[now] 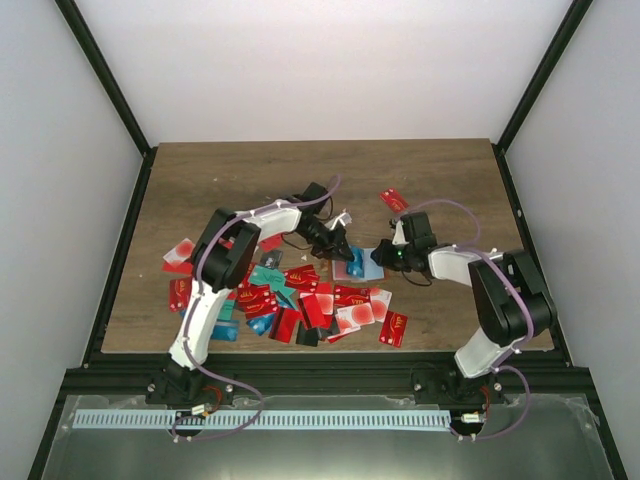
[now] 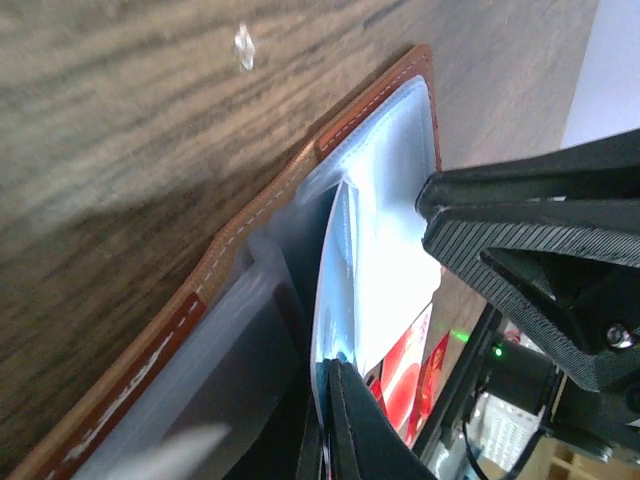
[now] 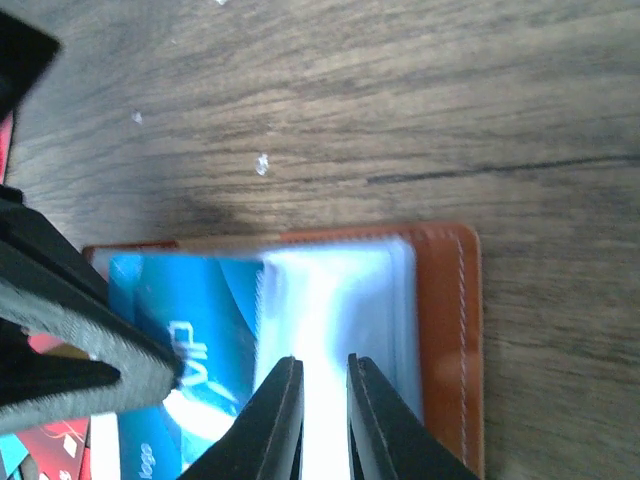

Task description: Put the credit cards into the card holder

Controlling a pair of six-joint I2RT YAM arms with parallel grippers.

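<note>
The card holder lies open on the table between my two grippers, brown stitched edge outside and pale blue sleeves inside. My left gripper is shut on a blue credit card, seen edge-on in the left wrist view, with its far end in among the sleeves. My right gripper comes in from the right, its jaws only narrowly apart, around a pale sleeve leaf of the holder. Its fingers show at the holder's far edge. More credit cards, mostly red, lie in a heap front left.
One red card lies alone behind the right gripper and another near the front edge. Red cards lie just in front of the holder. Black frame posts and white walls close in the wooden table.
</note>
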